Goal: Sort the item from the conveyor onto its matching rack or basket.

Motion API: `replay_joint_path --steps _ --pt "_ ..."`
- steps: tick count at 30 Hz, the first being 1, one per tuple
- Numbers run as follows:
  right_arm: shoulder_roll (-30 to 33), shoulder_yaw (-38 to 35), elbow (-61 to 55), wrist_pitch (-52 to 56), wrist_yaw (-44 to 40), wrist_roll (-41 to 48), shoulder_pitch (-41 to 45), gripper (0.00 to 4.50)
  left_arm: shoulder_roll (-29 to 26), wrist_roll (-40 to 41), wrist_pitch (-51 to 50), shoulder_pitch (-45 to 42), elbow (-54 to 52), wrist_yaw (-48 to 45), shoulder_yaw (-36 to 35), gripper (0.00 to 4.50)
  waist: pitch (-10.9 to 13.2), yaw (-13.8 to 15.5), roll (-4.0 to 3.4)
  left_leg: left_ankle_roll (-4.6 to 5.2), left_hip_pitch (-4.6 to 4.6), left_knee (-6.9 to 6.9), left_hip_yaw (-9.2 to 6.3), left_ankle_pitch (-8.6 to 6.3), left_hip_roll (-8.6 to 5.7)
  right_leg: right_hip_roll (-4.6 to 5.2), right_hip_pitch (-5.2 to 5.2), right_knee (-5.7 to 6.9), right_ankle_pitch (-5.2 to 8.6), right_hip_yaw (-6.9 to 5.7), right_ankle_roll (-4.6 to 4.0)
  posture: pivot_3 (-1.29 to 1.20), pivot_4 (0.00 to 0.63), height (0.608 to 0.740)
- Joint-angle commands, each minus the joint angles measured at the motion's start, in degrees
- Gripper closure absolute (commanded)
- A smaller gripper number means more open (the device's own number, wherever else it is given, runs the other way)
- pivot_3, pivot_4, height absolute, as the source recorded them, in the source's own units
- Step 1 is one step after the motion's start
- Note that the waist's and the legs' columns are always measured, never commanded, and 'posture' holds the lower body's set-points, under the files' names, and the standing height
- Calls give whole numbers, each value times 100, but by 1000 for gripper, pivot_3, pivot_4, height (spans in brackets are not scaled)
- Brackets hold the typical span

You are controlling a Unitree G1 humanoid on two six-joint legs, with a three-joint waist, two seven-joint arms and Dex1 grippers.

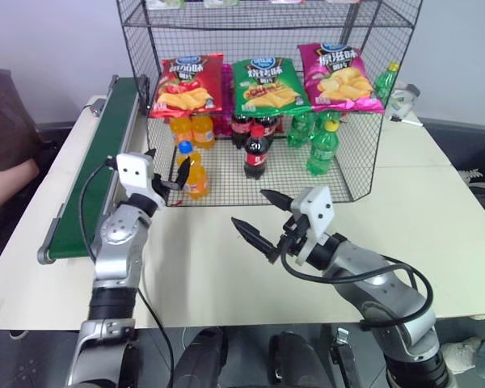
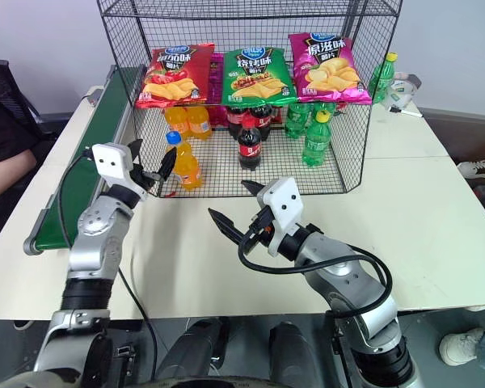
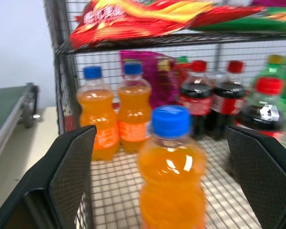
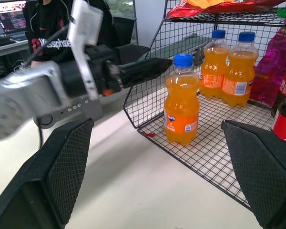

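From the head camera, I see my left gripper (image 1: 166,176) raised level at the front edge of the black wire rack (image 1: 357,174), fingers spread wide and holding nothing. The orange soda bottle (image 1: 196,172) stands upright on the rack's bottom tier, just past those fingertips. My right gripper (image 1: 263,217) hovers over the white table (image 1: 436,234), pointing left, its fingers also wide and empty. The green conveyor (image 1: 105,153) runs along the left side. Three chip bags (image 1: 264,85) with Chinese lettering lie on the upper tier.

In the left wrist view, the blue-capped bottle sits between the open fingers (image 3: 74,167) without touching them.

In the right wrist view, the bottle's orange label (image 4: 180,125) shows a small blue logo I cannot read; a person's dark top (image 4: 47,38) bears partly hidden white lettering.
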State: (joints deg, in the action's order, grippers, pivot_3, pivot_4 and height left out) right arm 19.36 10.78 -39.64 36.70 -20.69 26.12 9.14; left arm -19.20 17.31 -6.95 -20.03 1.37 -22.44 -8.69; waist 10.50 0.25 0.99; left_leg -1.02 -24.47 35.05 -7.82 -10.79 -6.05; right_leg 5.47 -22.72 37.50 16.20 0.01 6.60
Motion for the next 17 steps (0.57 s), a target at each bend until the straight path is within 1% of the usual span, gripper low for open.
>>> replay_joint_path --steps 1,5,8,11,13,17 --pt "-36 -41 -314 -10 -9 101 51 0 -651 544 -888 322 -948 -531 -267 50 1 -36 -3 0 1 -3 0 0 1 0 -1 0 0 1 0 0 150 740" --pt "-34 -69 -318 30 -28 128 74 0 -1409 823 -1433 747 -1284 -960 -625 50 1 -87 -4 -1 1 -9 -2 -1 2 1 -11 -3 1 1 -2 0 150 740" --pt "13 -109 -323 57 -60 137 73 0 -1754 966 -1607 1013 -1283 -1128 -955 50 3 -86 -6 -1 2 -11 -1 -1 2 3 -27 -6 2 2 -3 0 150 740" --pt "69 -159 -315 78 -83 138 75 0 -1899 954 -1628 1190 -1260 -1192 -1100 50 2 -68 -6 -1 1 -13 -2 -1 2 6 -28 -7 3 4 -5 0 150 740" --pt "127 -188 -301 76 -118 120 81 0 -1911 930 -1628 1260 -1272 -1166 -1153 50 2 -67 -6 -1 1 -12 -2 -2 1 8 -26 -9 11 6 -19 0 150 740" --pt "208 -180 -234 105 -151 88 144 0 -1900 920 -1615 1354 -1332 -1200 -1154 50 2 -70 -6 -1 1 -13 -2 -2 2 9 -26 -10 11 7 -19 0 150 740"
